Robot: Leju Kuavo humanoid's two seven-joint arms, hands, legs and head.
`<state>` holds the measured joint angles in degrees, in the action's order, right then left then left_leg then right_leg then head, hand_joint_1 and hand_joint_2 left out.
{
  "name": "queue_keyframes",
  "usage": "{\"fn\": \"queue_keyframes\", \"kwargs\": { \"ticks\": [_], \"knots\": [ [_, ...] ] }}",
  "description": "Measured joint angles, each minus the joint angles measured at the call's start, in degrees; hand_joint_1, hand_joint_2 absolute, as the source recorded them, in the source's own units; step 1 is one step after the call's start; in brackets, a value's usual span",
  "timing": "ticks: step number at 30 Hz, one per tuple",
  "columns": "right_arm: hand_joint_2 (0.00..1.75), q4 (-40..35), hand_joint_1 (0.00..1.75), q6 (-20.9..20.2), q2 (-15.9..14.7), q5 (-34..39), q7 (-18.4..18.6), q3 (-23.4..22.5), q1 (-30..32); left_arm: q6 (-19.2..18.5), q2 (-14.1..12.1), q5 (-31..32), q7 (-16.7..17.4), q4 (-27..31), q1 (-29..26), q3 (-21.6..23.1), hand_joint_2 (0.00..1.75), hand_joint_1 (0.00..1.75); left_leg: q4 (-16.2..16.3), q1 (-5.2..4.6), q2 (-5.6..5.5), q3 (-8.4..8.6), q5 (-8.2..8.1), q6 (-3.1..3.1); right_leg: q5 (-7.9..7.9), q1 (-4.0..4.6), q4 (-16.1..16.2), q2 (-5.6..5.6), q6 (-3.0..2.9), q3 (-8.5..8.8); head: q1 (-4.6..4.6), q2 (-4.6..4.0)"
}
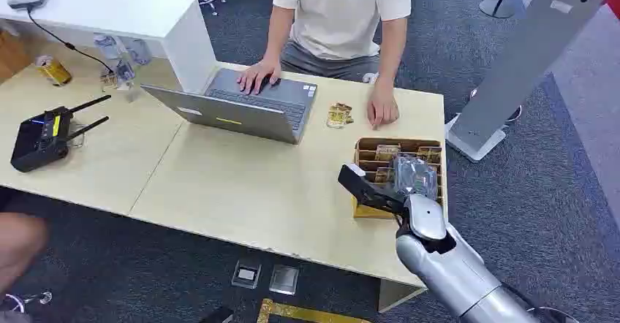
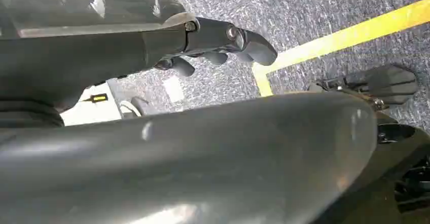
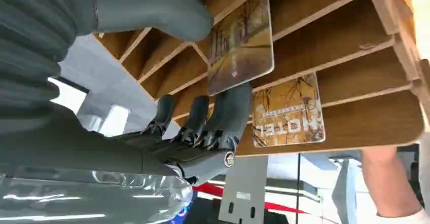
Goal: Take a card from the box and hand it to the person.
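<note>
A wooden divided box [image 1: 360,151] stands at the table's right edge with cards upright in its slots. My right hand [image 1: 387,184] reaches into it from the near side. In the right wrist view the hand [image 3: 203,133] pinches a card with an autumn tree picture [image 3: 241,44] between the thumb [image 3: 162,11] and the fingers [image 3: 230,107], the card still among the box's dividers [image 3: 324,26]. Another card printed "MOTEL" [image 3: 289,115] stands in a neighbouring slot. My left hand [image 2: 218,44] hangs over the carpet, holding nothing. The person [image 1: 340,9] sits behind the table, one hand [image 1: 382,109] resting near the box.
An open laptop [image 1: 241,107] lies under the person's other hand. A few loose cards [image 1: 339,115] lie beside it. A black remote controller [image 1: 44,137] and a can [image 1: 53,71] sit at the left. A grey stand [image 1: 526,60] rises right of the table.
</note>
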<state>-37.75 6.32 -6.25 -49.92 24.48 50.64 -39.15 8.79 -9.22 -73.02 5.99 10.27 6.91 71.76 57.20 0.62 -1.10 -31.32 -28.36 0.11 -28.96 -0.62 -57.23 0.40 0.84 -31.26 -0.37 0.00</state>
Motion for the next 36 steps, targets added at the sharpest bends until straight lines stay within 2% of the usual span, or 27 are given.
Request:
{"fn": "queue_keyframes", "kwargs": {
  "ticks": [2,3,4,5,9,12,13,20,21,29,36],
  "knots": [
    [1.75,0.2,0.89,0.1,0.0,0.0,-0.2,0.0,0.0,0.0,0.0,0.0,0.0,0.0,0.0,0.0,0.0,0.0,0.0,0.0,0.0,0.0,0.0,0.0,0.0,0.0,0.0,0.0,0.0,0.0,0.0,0.0],
    [1.75,0.3,0.98,0.1,0.0,0.0,-0.2,0.0,0.0,0.0,0.0,0.0,0.0,0.0,0.0,0.0,0.0,0.0,0.0,0.0,0.0,0.0,0.0,0.0,0.0,0.0,0.0,0.0,0.0,0.0,0.0,0.0],
    [1.75,0.5,1.1,0.2,0.0,0.0,-0.2,0.0,0.0,0.0,0.0,0.0,0.0,0.0,0.0,0.0,0.0,0.0,0.0,0.0,0.0,0.0,0.0,0.0,0.0,0.0,0.0,0.0,0.0,0.0,0.0,0.0],
    [1.75,0.6,1.34,0.2,0.0,0.1,-0.3,0.0,0.0,0.0,0.0,0.0,0.0,0.0,0.0,0.0,0.0,0.0,0.0,0.0,0.0,0.0,0.0,0.0,0.0,0.0,0.0,0.0,0.0,0.01,0.0,0.0],
    [1.75,1.1,1.4,0.5,0.0,0.1,-0.3,0.0,-0.1,0.0,0.0,0.0,0.0,0.0,0.0,0.0,0.0,0.0,0.0,0.0,0.0,0.01,0.0,0.0,0.0,0.0,0.0,0.0,0.0,0.01,-0.02,0.0],
    [1.75,1.2,1.61,0.6,0.0,0.1,-0.3,0.0,-0.1,0.0,0.0,0.0,0.0,0.0,0.0,0.0,0.0,0.0,0.0,0.0,0.0,0.01,0.0,0.0,0.0,0.0,0.0,0.0,0.0,0.01,0.0,0.0],
    [1.75,1.2,1.75,0.7,0.0,0.1,-0.3,0.0,-0.1,0.0,0.0,0.0,0.0,0.0,0.0,0.0,0.0,0.0,0.0,0.0,0.0,0.01,0.0,0.0,0.0,0.0,0.0,0.0,0.0,0.01,0.02,0.0],
    [1.75,1.2,1.75,1.1,0.0,0.5,-0.5,0.0,-0.2,0.0,0.0,0.0,0.1,0.0,0.0,0.0,0.0,0.0,0.0,0.0,0.0,0.02,0.0,0.0,0.0,0.0,0.0,0.0,0.0,0.02,0.02,0.0],
    [1.75,1.2,1.75,1.1,0.0,0.6,-0.5,0.0,-0.2,0.0,0.0,0.0,0.2,0.0,0.0,0.0,1.75,0.0,0.0,0.0,0.0,0.02,0.0,0.0,0.0,0.0,0.0,0.0,0.0,0.02,0.0,0.0],
    [1.75,1.2,1.75,1.6,0.0,0.7,-0.8,0.0,-0.2,-0.2,-0.2,0.3,-0.9,0.0,0.0,0.4,1.75,0.0,0.0,0.0,0.01,0.02,0.0,0.0,0.0,0.0,0.0,0.01,0.0,0.02,0.02,0.0],
    [1.75,0.1,1.75,1.9,0.0,1.7,0.2,-0.1,-0.7,0.3,-0.3,-0.3,-0.3,0.0,0.0,0.4,1.75,0.0,0.0,0.0,0.01,0.01,0.0,0.0,0.01,0.0,0.0,0.01,0.01,0.01,0.02,0.0]
  ]
}}
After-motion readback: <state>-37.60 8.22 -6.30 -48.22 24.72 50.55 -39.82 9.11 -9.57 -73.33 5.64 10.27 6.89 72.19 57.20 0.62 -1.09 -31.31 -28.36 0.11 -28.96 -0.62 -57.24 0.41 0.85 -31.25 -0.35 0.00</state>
